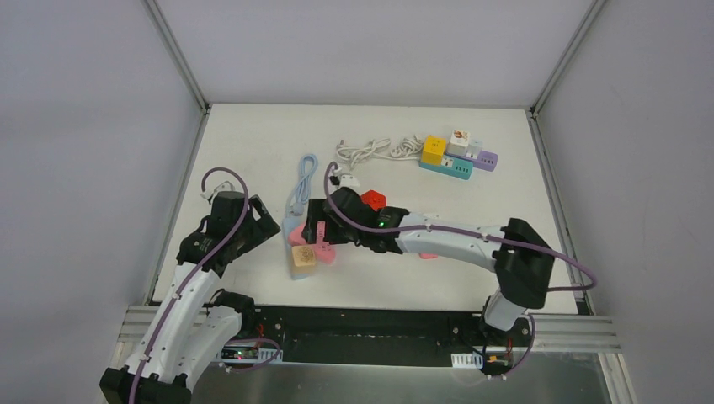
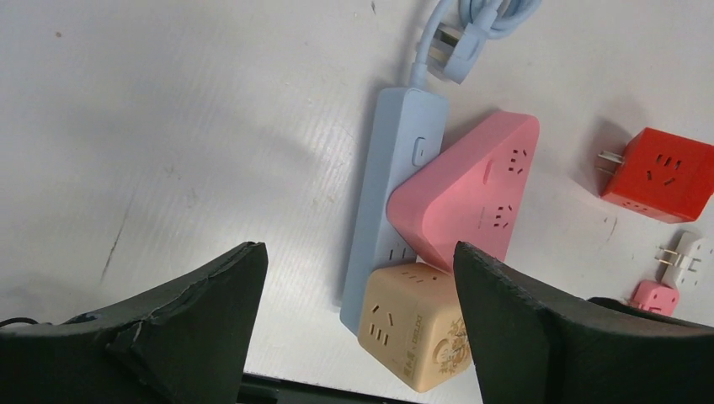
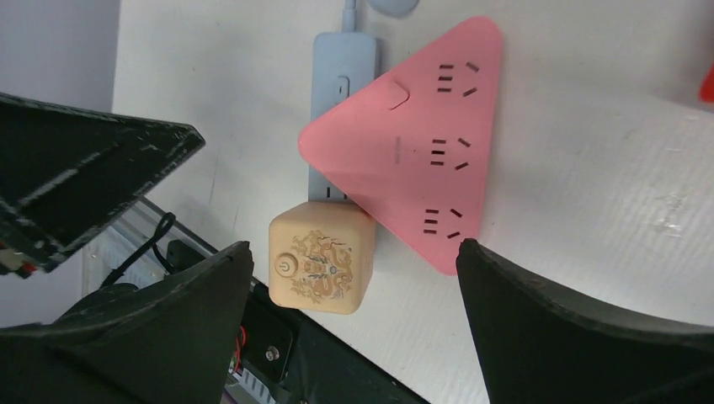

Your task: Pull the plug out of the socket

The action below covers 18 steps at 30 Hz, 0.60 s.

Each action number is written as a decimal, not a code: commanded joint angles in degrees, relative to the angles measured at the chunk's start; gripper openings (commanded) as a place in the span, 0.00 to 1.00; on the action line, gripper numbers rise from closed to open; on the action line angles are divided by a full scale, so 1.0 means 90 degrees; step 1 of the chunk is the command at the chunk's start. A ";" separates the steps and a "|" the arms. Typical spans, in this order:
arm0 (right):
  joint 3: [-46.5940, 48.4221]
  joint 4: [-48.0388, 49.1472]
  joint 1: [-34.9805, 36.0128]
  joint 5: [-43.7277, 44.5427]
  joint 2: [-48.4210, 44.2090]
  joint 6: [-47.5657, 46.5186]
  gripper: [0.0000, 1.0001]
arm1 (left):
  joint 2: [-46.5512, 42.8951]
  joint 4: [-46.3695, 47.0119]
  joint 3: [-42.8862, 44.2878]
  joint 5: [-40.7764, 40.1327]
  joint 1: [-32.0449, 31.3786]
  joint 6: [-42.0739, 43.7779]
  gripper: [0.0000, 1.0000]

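Two plugs sit in the light-blue power strip (image 2: 391,168): a pink triangular adapter (image 2: 463,198) and, just beside it at the strip's near end, a beige cube adapter (image 2: 417,328). Three loose adapters lie to their right: one red cube (image 2: 661,172), one small white (image 2: 690,257), one small pink (image 2: 655,296). Two more strips, teal (image 1: 446,168) and purple (image 1: 482,158), lie close together at the far side. The left gripper (image 2: 355,252) and right gripper (image 3: 354,248) both hover spread wide, the left one left of the strip and the right one over the pink adapter, holding nothing. The beige cube lies close to the near edge of the table (image 1: 253,135); bare tabletop stretches left of the strip.
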 commanded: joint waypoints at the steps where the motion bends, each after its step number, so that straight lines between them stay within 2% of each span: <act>1: 0.0798 -0.0237 0.0458 0.0103 0.0648 -0.0021 0.93 | -0.0075 -0.0192 -0.0008 -0.0428 0.0021 -0.0166 0.84; 6: 0.1379 -0.0599 0.0601 -0.0167 0.1358 -0.0130 0.90 | -0.0037 -0.0199 -0.0140 -0.0441 0.0022 -0.0235 0.84; 11: 0.1456 -0.0530 0.0601 -0.0769 0.1574 -0.0277 0.77 | -0.0087 -0.0038 -0.0398 -0.0392 0.0030 -0.0391 0.84; 18: 0.1424 -0.0702 0.0599 -0.0711 0.1625 -0.0278 0.62 | 0.0068 0.0155 -0.0431 -0.0092 0.0030 -0.0433 0.84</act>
